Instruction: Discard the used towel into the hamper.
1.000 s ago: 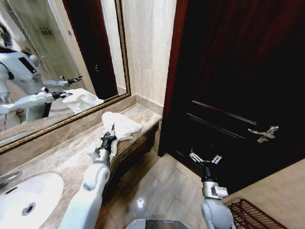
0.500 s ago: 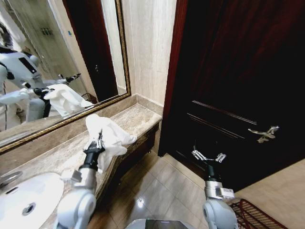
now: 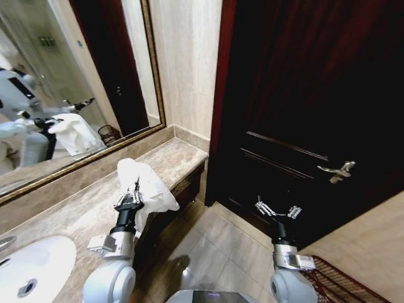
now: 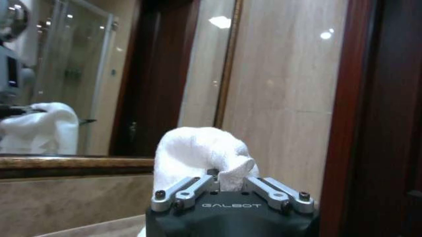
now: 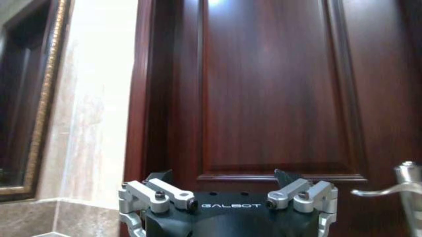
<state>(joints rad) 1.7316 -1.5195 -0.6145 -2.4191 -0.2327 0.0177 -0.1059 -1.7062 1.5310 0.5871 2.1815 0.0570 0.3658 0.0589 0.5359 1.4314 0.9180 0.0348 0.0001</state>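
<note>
In the head view the left tool [image 3: 129, 201] stands above the front edge of the beige marble tabletop [image 3: 76, 208], clamped on a crumpled white cloth towel [image 3: 146, 189] that hangs lifted clear of the stone. The left wrist view confirms what the head view shows: the towel [image 4: 197, 155] bunches up between the two metal fingers [image 4: 181, 191], which pinch it at its lower fold. The head view alone shows the red-brown wire hamper [image 3: 338, 284], standing on the floor at the robot's right, beside the right arm and well apart from the towel.

A white oval sink [image 3: 28, 274] is set into the tabletop at the robot's left. A gold-framed wall mirror [image 3: 69, 95] runs behind it, reflecting the robot and the towel. Beige stone wall panels [image 3: 186, 63] meet a dark red wooden door [image 3: 303, 95] with a silver lever handle [image 3: 334, 172]. The floor is glossy beige tile [image 3: 214, 252].

The left arm rises nearly upright from below. The right arm also points up, its right tool [image 3: 276, 210] spread wide and empty before the door, as the right wrist view confirms [image 5: 224, 190].
</note>
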